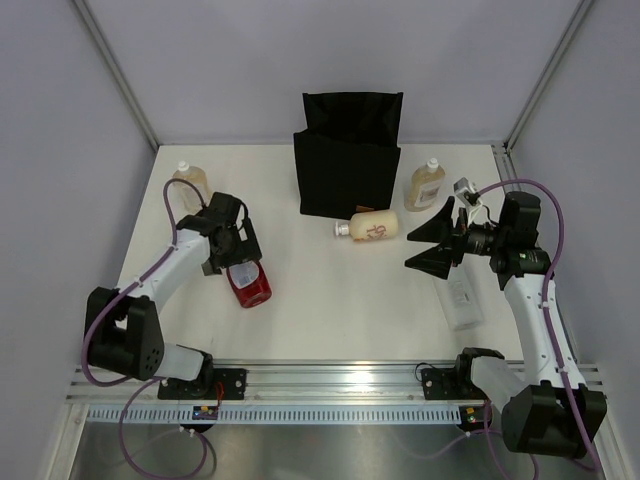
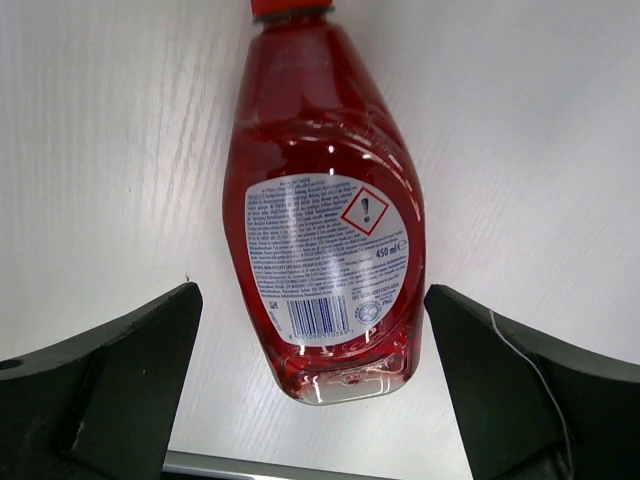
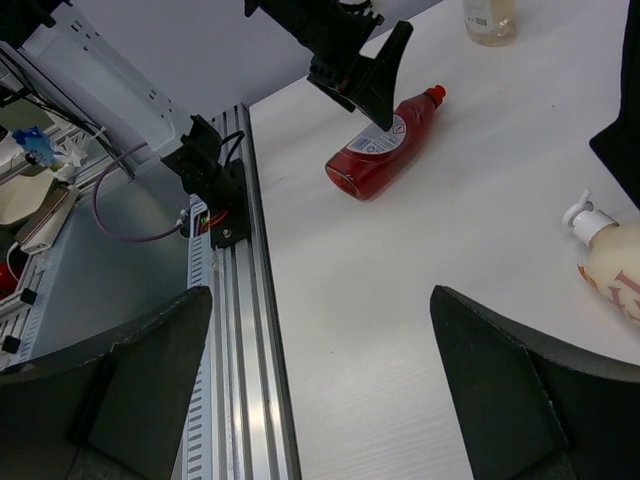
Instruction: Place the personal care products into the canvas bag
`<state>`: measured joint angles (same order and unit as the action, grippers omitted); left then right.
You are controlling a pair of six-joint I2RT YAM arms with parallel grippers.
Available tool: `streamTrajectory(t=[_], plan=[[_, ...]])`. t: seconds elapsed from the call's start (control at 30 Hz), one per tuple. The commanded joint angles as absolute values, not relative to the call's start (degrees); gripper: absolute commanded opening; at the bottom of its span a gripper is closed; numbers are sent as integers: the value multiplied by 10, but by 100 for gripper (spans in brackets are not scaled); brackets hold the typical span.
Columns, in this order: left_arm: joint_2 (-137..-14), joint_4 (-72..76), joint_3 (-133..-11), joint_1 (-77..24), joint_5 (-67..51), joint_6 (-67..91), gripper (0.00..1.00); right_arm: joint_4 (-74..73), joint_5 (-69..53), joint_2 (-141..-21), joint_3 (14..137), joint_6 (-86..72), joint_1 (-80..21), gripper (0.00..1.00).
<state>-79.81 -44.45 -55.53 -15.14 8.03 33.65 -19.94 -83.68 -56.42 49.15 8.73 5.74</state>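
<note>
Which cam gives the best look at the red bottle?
Left wrist: the red bottle fills the frame, back label legible. Top external shows it small, its neck end hidden under the left gripper. Right wrist shows it distant, lying flat.

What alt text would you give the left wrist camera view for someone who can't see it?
A red bottle lies on the white table, its barcode label facing the camera and its cap end at the top edge. The left gripper is open above it, one dark finger in each lower corner, neither touching the bottle.
</note>
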Motion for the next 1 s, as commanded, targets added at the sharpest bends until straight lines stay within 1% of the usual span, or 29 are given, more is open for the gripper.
streamTrajectory(t=[0.0,0.3,0.43,0.63,0.8,0.9,0.97], plan=[[-796,-421,-581,-140,80,276,99,-192,-860,-556,493,99,63,100],[-909,-403,-635,-105,47,253,99,-214,-867,-560,497,118,70,100],[-924,-402,-640,-105,18,250,99,-227,-870,-562,502,128,76,99],[-876,-405,-604,-102,11,252,99,-243,-878,-569,506,141,81,99],[-813,-427,-577,-98,4,312,99,-277,-881,-577,516,171,82,99],[-788,-425,-535,-99,-55,367,99,-280,-880,-577,518,175,83,99],[-772,-396,-491,-99,-86,394,99,-281,-882,-576,518,177,84,99]])
